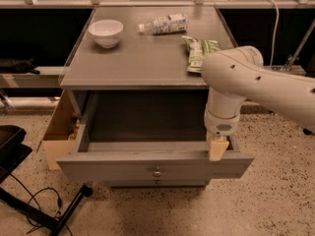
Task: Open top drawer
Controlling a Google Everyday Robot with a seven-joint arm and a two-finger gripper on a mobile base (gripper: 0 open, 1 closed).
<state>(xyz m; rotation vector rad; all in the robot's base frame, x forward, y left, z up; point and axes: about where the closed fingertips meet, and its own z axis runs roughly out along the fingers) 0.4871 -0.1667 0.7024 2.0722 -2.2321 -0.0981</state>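
The top drawer [147, 165] is a wide grey wooden drawer with a small round brass knob [157, 172]. It stands pulled far out of the grey cabinet [142, 63], and its deep grey box looks empty. My gripper [218, 149] hangs from the white arm at the drawer's front right corner, its cream tip at the top edge of the drawer front. A lower drawer's knob [157, 182] peeks out beneath.
On the cabinet top are a white bowl [106, 32], a lying plastic bottle [164, 23] and a green snack bag [199, 50]. A light wooden box [56, 132] stands left of the cabinet. A black stand base and cables [34, 205] lie on the floor at front left.
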